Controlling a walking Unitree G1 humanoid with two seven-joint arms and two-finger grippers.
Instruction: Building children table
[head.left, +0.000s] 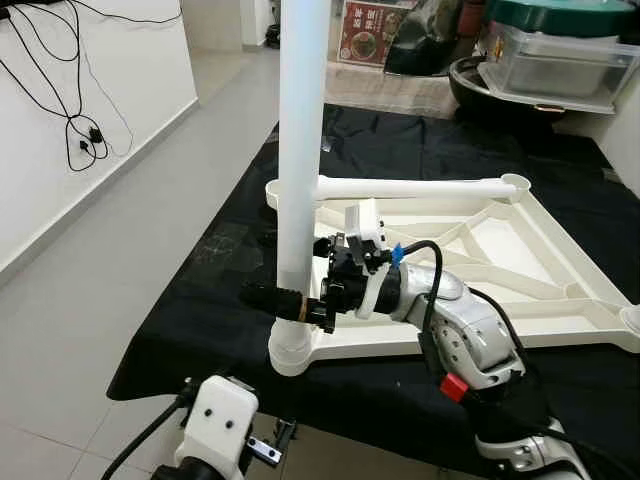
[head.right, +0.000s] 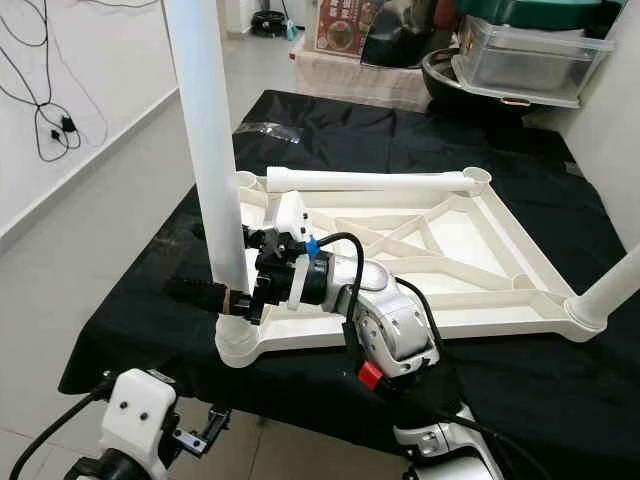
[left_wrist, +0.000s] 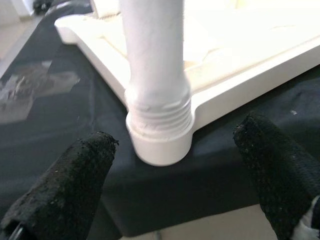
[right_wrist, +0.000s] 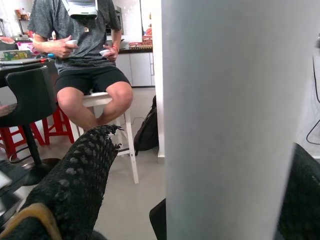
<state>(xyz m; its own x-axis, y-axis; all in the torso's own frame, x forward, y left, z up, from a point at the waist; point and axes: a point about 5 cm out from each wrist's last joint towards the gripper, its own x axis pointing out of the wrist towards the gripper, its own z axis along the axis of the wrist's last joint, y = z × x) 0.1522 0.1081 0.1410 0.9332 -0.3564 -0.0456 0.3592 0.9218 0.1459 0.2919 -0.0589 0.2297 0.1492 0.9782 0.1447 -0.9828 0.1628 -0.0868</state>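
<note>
A white children's table top (head.left: 480, 255) lies upside down on a black cloth (head.left: 220, 300). One white leg (head.left: 300, 150) stands upright in the near-left corner socket (head.left: 290, 350). My right gripper (head.left: 290, 300) straddles this leg just above the socket. In the right wrist view the leg (right_wrist: 225, 120) fills the space between the fingers, and a gap shows beside one finger (right_wrist: 80, 180). My left gripper (left_wrist: 175, 132) is open, low at the table's front edge, facing the threaded leg base and socket (left_wrist: 160, 140). Another leg (head.left: 420, 187) lies across the far edge.
A further leg (head.right: 610, 285) rises from the near-right corner. Plastic bins and a pan (head.left: 550, 60) crowd the far right. Cables (head.left: 85, 135) hang on the left wall above open floor (head.left: 100, 250). A person sits on a white stool (right_wrist: 107, 100) beyond.
</note>
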